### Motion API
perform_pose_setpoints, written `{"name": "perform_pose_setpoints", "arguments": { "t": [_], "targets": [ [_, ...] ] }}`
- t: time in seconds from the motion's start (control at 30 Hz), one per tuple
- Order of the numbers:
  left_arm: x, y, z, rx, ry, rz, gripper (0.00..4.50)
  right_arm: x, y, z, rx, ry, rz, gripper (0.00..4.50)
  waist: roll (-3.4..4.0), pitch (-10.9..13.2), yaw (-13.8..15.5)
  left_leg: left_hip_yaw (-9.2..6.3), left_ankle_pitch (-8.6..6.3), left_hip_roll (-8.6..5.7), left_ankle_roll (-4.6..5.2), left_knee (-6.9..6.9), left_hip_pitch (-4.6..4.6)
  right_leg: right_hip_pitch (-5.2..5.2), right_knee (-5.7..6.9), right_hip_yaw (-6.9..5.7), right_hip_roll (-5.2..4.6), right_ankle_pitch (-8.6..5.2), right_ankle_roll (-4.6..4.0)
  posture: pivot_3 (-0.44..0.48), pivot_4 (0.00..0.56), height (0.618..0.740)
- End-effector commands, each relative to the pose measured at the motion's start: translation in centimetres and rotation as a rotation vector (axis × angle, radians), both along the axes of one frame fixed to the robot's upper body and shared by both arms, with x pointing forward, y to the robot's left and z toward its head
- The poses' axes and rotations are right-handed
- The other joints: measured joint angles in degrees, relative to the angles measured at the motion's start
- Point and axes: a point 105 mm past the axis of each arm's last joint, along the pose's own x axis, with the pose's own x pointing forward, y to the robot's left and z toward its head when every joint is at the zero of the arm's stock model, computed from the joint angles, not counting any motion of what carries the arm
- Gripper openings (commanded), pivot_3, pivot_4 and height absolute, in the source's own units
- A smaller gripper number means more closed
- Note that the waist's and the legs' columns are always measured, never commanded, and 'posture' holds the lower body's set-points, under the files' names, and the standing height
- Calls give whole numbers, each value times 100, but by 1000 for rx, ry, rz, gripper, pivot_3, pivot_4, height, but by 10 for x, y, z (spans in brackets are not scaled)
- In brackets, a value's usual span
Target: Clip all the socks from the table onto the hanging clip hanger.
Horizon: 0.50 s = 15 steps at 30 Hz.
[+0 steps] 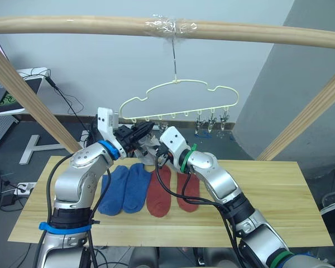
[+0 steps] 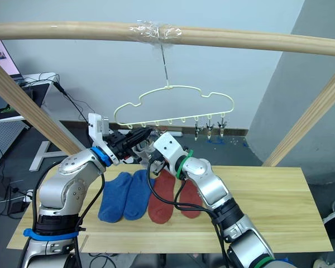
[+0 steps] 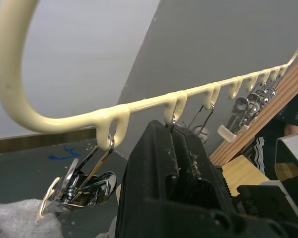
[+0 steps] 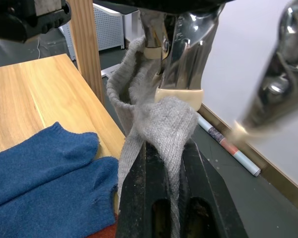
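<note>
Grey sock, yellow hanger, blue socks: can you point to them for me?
grey sock point(image 4: 161, 124), right wrist view, on its bunched fabric above the fingers.
clip hanger point(image 1: 181, 83), left eye view, on its wavy top wire.
blue socks point(image 1: 125, 187), left eye view, where the pair meets.

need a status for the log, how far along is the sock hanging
Early. No sock hangs alone on the hanger yet. In hand: the right claw is shut on a grey sock, holding it up at a metal clip; the left claw is at the clip row. Left: two blue socks and two red socks lie on the table. I can't make out a second grey one.
</note>
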Motion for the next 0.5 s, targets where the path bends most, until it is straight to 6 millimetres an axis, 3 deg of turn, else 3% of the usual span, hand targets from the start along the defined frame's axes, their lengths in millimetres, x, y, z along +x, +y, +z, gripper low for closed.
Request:
{"name": "perform_pose_setpoints", "arguments": {
  "t": [0.03,0.17,0.3,0.4,0.47,0.5],
  "targets": [
    [-5,-3,-1,18,-8,-20,0,-2,8,26,76,-63,24,17,0,0,0,0,0,0,0,0,0,0,0,0,0,0,0,48,177,710],
    [-6,-3,-4,-33,34,-16,0,-2,8,27,80,-62,25,17,0,0,-1,0,0,0,0,0,0,-1,1,0,0,0,0,48,177,710],
    [-11,-4,-4,-27,39,-31,1063,-3,9,27,83,-63,29,0,0,0,-3,1,0,0,0,0,-1,-2,1,1,0,0,0,48,177,710],
    [-14,-2,-6,5,37,-29,2220,-3,10,27,86,-61,30,0,1,0,-5,1,0,0,0,-1,-1,-3,1,2,0,0,0,55,174,710],
    [-15,-1,-5,11,35,-32,2735,-3,10,27,89,-57,34,0,1,0,-3,-1,0,1,0,-1,-1,-3,2,0,0,0,0,56,174,710],
    [-15,-1,-5,9,34,-32,2735,-4,11,27,90,-56,35,0,1,0,-2,-1,0,1,0,-1,-1,-3,2,1,0,0,0,57,173,710]
  ]
}}
